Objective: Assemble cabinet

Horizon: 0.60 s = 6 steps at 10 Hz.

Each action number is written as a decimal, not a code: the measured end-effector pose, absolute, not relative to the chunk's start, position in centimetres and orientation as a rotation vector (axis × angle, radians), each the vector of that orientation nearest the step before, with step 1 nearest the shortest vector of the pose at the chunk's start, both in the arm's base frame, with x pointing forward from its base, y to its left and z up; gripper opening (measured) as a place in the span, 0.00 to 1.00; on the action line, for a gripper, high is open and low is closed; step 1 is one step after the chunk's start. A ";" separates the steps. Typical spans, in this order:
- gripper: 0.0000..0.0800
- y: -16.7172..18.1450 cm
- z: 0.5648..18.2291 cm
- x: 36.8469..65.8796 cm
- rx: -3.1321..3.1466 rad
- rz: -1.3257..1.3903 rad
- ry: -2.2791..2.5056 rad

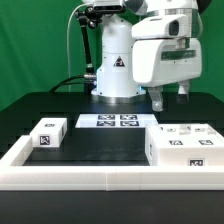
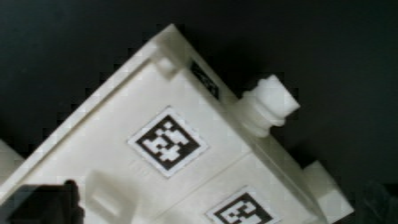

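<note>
The white boxy cabinet shell (image 1: 184,142) lies at the exterior view's right, its top faces carrying several black-and-white tags. A small white tagged drawer block (image 1: 47,133) sits apart at the exterior view's left. My gripper (image 1: 170,99) hangs just above the shell's back edge, jaws apart and empty. In the wrist view the shell (image 2: 166,140) fills the frame close below, with three tags and a small white knob (image 2: 270,98) on its edge. My gripper (image 2: 205,208) shows only as dark fingertips (image 2: 45,203) at the frame's edge.
The marker board (image 1: 108,121) lies flat in front of the robot's white base (image 1: 116,70). A low white rim (image 1: 100,177) frames the black table along the front and sides.
</note>
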<state>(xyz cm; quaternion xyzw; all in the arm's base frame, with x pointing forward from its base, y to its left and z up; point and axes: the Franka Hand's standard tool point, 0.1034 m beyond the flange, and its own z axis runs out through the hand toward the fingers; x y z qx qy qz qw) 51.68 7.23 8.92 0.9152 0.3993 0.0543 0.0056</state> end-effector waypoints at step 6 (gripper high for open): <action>1.00 7.8 8.7 51.4 3.113 0.165 0.681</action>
